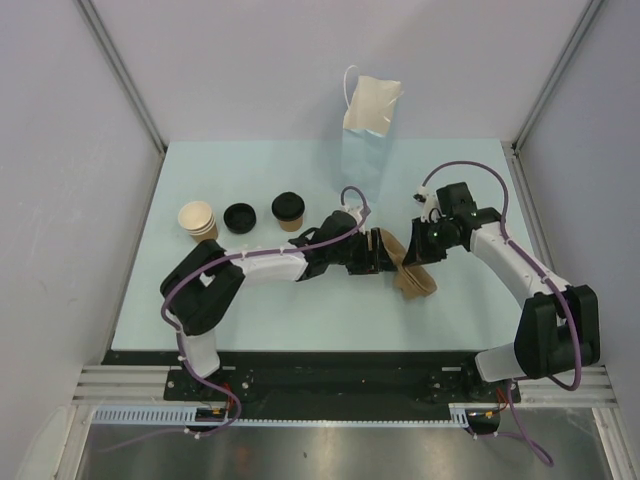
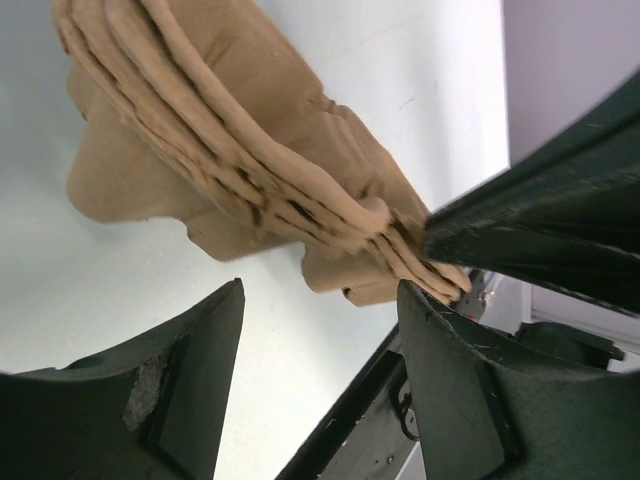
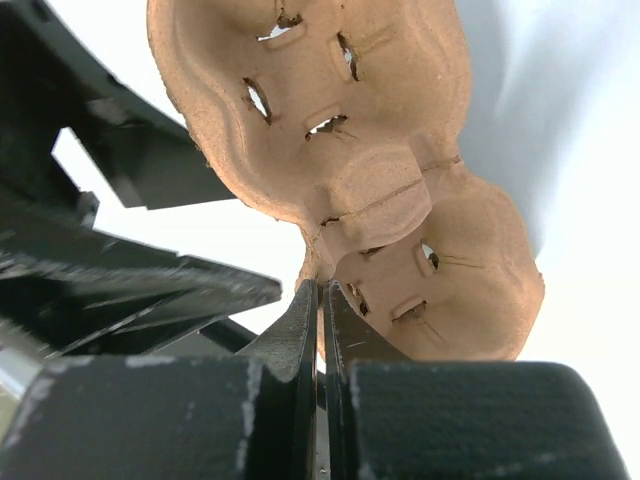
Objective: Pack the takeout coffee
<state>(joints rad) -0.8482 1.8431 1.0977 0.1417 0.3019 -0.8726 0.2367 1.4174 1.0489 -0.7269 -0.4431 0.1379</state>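
Brown moulded pulp cup carriers (image 1: 415,280) sit nested near the middle of the pale mint tabletop (image 1: 330,320) in the top view. The left hand (image 1: 375,252) and the right hand (image 1: 425,242) meet at them from either side. The takeout coffee (image 1: 288,209) stands upright well to their left, black lid on. It is the nearest of a row that also holds a loose black lid (image 1: 240,217) and a stack of unlidded tan cups (image 1: 197,220). The left forearm runs just in front of that row. A white paper bag (image 1: 372,105) stands at the far edge.

From the left wrist, the carriers (image 2: 250,130) show their layered rims. The left hand (image 2: 320,300) is spread wide and holds nothing. A dark finger of the right hand (image 2: 540,220) reaches the rims from the right.

From the right wrist, the right hand (image 3: 320,300) is pressed together, pinching a thin edge of the carriers (image 3: 330,130), whose slotted cup wells face the camera. The left hand (image 3: 130,170) shows dark at the left.
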